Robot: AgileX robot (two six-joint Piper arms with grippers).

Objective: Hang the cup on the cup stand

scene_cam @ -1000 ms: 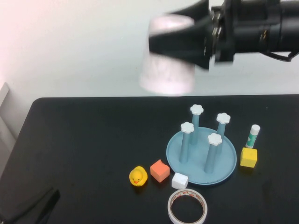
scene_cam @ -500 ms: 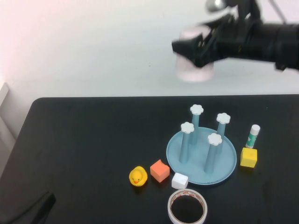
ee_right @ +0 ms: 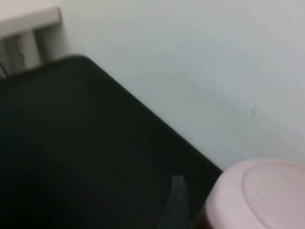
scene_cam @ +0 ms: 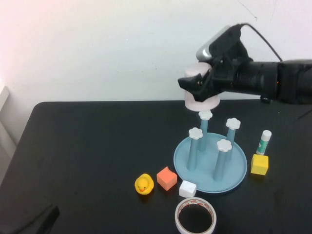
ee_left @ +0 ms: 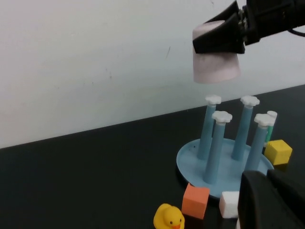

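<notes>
Now hovering inverted just above the rear peg of the cup stand (scene_cam: 209,168), having swung down from high up: the cup (scene_cam: 201,92), clamped in the right gripper (scene_cam: 197,83). Needing only lowering, probably. Held shut above the near-left table corner: the left gripper (scene_cam: 29,222).

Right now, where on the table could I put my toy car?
Free: the table's whole left side, left of the duck. Crowded: around the cup stand, with blocks, tape roll and glue stick.

Directly beneath the right gripper (scene_cam: 199,87) holding the cup (scene_cam: 201,100), four capped pegs of the cup stand (scene_cam: 210,165) are crowding upward — open air is lying all around the gripper.
</notes>
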